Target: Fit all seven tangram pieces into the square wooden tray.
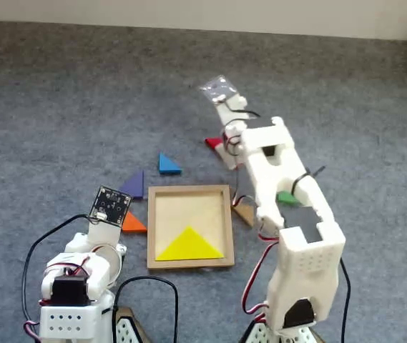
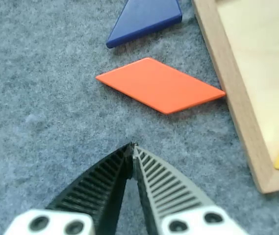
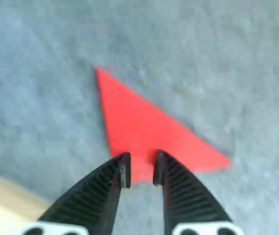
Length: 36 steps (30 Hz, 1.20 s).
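The square wooden tray (image 1: 150, 227) lies between the arms with a yellow triangle (image 1: 189, 245) in its near part. The right arm stretches past the tray's far right corner. Its gripper (image 3: 139, 169) hovers over the near edge of a red triangle (image 3: 144, 125) (image 1: 212, 142), fingers a narrow gap apart with red showing between them. My left gripper (image 2: 131, 147) is shut and empty on the carpet, just short of an orange parallelogram (image 2: 161, 85) (image 1: 133, 223) that touches the tray's left wall (image 2: 230, 88). A dark blue piece (image 2: 146, 17) (image 1: 133, 184) lies beyond it.
A small blue triangle (image 1: 167, 164) sits beyond the tray's far left corner. A green piece (image 1: 287, 198) and a tan piece (image 1: 244, 212) lie right of the tray, partly under the right arm. Grey carpet covers the table.
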Motion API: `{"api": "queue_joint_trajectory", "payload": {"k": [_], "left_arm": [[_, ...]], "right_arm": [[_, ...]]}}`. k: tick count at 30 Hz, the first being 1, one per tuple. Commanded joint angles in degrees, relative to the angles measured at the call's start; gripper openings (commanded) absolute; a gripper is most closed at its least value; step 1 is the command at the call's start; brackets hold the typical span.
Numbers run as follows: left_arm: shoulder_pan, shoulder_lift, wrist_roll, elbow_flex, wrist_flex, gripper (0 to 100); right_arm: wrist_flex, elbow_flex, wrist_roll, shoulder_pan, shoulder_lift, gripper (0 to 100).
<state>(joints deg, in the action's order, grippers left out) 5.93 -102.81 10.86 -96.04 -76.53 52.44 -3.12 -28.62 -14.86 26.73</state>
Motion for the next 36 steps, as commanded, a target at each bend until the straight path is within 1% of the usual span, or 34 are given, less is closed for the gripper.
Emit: {"api": "queue_joint_trajectory", "payload": {"k": [1, 4, 11, 17, 21, 25, 29, 33, 36], "left_arm": [[-0.92, -1.1, -0.44, -1.1, -0.26, 1], [-0.92, -1.1, -0.44, -1.1, -0.26, 1], [-0.92, -1.1, -0.44, -1.1, -0.26, 1], [-0.92, -1.1, -0.44, -1.1, -0.26, 1], [-0.92, -1.1, -0.44, -1.1, -0.26, 1], [-0.92, -1.1, -0.44, -1.1, -0.26, 1], [-0.92, -1.1, -0.44, -1.1, -0.26, 1], [-0.92, -1.1, -0.44, -1.1, -0.26, 1], [-0.92, -1.1, -0.44, -1.1, -0.26, 1]], "right_arm": [[8.92, -0.66, -1.05, 3.38, 0.92, 7.3], [12.79, 0.57, -1.14, 4.35, 0.04, 7.3], [12.0, 6.73, -1.23, 4.62, -4.88, 7.3], [4.44, 9.98, -0.79, 2.15, -4.79, 7.3], [0.66, 10.42, -0.79, 2.07, -5.05, 7.1], [-6.29, 10.07, -0.7, 2.07, -4.62, 7.0], [-14.64, 8.66, -0.35, 0.13, -4.26, 7.0], [-21.23, 5.93, 8.18, 0.22, -1.8, 7.0], [-23.87, 5.41, 11.08, 0.31, 0.13, 7.0]]}}
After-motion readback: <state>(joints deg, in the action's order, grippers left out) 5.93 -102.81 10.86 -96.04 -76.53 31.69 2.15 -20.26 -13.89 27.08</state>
